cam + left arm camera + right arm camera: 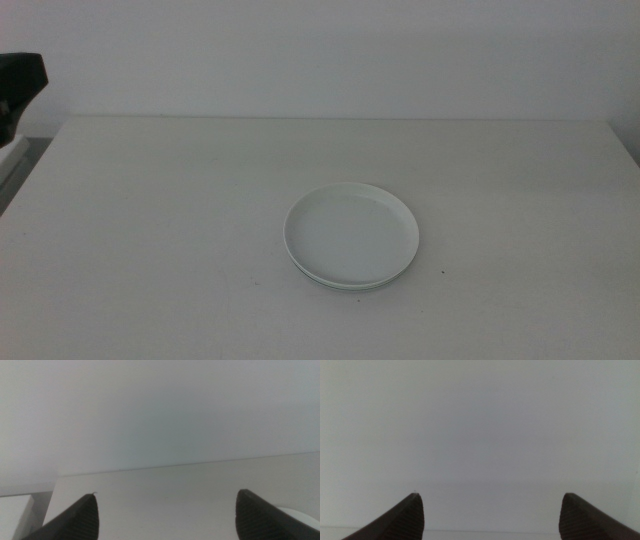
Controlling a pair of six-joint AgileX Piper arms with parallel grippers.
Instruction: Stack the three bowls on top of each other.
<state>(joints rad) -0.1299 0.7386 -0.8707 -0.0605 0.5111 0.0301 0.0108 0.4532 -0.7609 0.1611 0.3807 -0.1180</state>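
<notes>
White plastic is what you see first: the white bowl (pixel 351 234) sits on top of a nested stack on the desk (pixel 150 220), a little toward the near edge and slightly toward the right edge from the middle. Under its rim, along the near side, you can make out thin darker edges of the bowls beneath it (pixel 345 286), touching and lined up closely with the top one. You cannot tell from the middle view which of those edges is grey and which pale green, nor exactly how many lie there. The stack rests flat, well apart from every edge of the desk.

Your left pincer (pixel 165 515) is released, its two dark jaws spread wide with bare desk between them. It hangs above the desk near the left edge, and a small curved piece of the white bowl's rim (pixel 302 519) shows just beside one jaw in the left wrist view. A pale block (pixel 15 512) lies past the desk's left edge.

Your right pincer (pixel 492 515) is also released, jaws wide apart and gripping nothing; its view shows only pale surface and wall.

At the far left of the middle view, part of your dark left pincer shows.
</notes>
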